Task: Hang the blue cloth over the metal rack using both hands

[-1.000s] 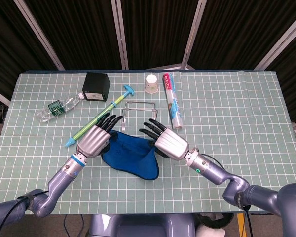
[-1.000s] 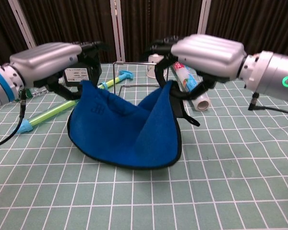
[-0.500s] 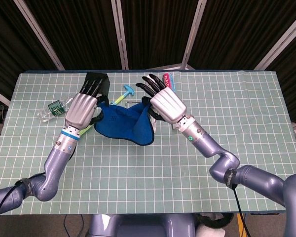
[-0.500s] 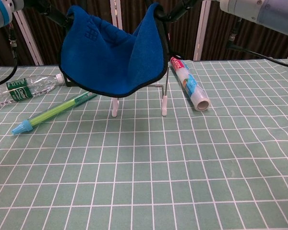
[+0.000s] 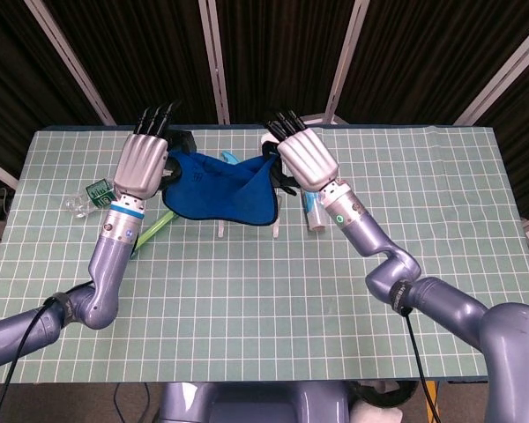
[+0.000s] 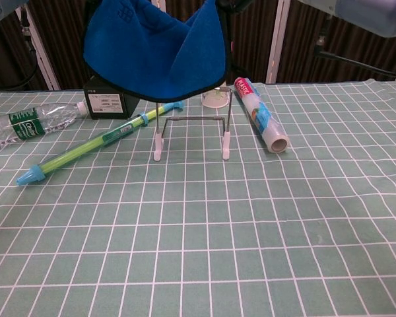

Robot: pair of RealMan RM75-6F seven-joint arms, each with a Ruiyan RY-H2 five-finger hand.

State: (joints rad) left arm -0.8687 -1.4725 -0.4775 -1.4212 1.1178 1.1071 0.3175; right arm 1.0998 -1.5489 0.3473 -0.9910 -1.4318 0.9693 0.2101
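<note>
The blue cloth (image 5: 219, 189) (image 6: 155, 49) hangs stretched in the air between my two hands, sagging in the middle. My left hand (image 5: 143, 163) grips its left corner and my right hand (image 5: 305, 159) grips its right corner, both raised high above the table. The metal rack (image 6: 191, 135), a thin wire frame with white feet, stands on the mat directly under the cloth; in the head view only its feet (image 5: 274, 232) peek out below the cloth. The cloth's lower edge hovers just above the rack's top bar. Both hands are mostly cut off in the chest view.
A black box (image 6: 104, 104) stands behind the rack to the left. A green-and-blue pen-like tube (image 6: 86, 149) lies diagonally beside it, with a plastic bottle (image 6: 26, 123) further left. A paper cup (image 6: 215, 99) and a wrapped roll (image 6: 261, 123) lie to the right.
Both hands lifted the cloth off the table, then carried it higher and farther back, so it now hangs above the rack.
</note>
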